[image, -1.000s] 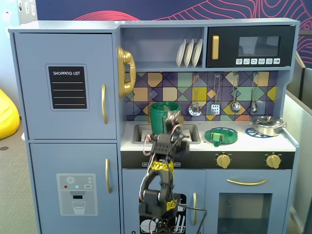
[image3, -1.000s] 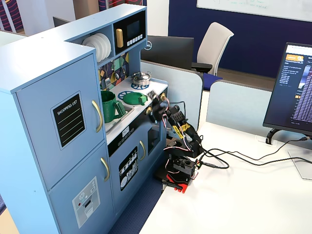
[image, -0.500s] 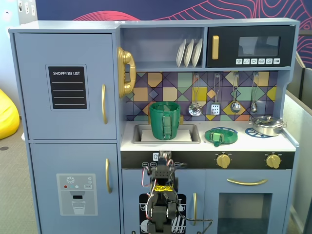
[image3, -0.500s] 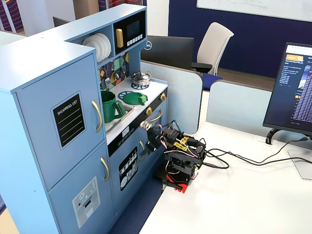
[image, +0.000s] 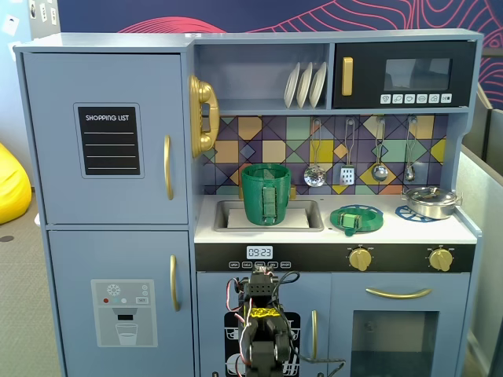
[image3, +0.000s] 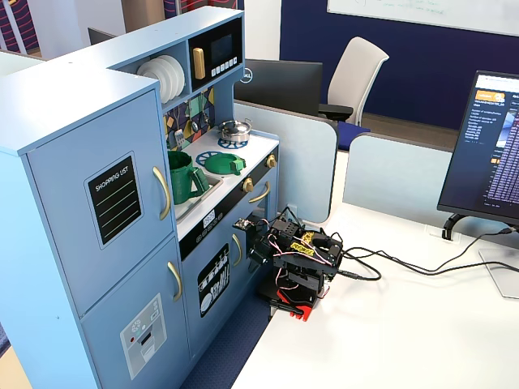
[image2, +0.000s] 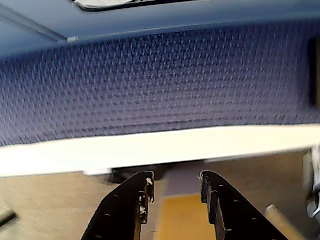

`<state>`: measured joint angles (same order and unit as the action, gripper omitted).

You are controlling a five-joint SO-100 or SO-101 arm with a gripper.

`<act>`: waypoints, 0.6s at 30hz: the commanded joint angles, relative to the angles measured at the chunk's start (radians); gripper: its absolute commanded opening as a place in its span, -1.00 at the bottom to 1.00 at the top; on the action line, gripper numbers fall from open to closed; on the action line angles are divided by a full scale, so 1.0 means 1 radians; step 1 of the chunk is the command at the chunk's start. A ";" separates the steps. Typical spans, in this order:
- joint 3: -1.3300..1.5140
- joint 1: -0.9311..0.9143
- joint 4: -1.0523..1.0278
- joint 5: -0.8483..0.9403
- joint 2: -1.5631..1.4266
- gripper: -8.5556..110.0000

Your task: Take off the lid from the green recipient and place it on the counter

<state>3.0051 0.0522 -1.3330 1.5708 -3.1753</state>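
Black gripper fingers point(image2: 125, 210) fill the bottom of the wrist view, spread apart with nothing between them.

Only the gripper point(image2: 175, 182) tips show there, the rest cut off by the lower edge, and beyond them lie blurred blue carpet and a pale strip that is hard to identify. In a fixed view the folded arm point(image: 259, 330) sits low before the toy kitchen, its lower part cropped, well below the counter point(image: 440, 229). The lid point(image: 356, 219), a round translucent green disc with a small raised tab at its front edge, lies flat on the counter, to the right of the sink point(image: 302, 218) in that view. The green recipient point(image: 266, 194), tall, dark green, with a lighter vertical strap on its front, stands open-topped in the sink. A silver pot point(image: 431, 201) rests further right; its contents cannot be seen.
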 commanded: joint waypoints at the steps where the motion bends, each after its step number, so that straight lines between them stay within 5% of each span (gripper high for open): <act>1: -0.009 -0.003 -0.166 0.055 -0.002 -0.84; 5: -0.009 -0.012 -0.196 -0.081 -0.002 -0.83; 18: -0.008 -0.021 -0.198 -0.058 -0.003 -0.83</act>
<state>3.0035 0.0522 -1.3514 1.5417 -3.1845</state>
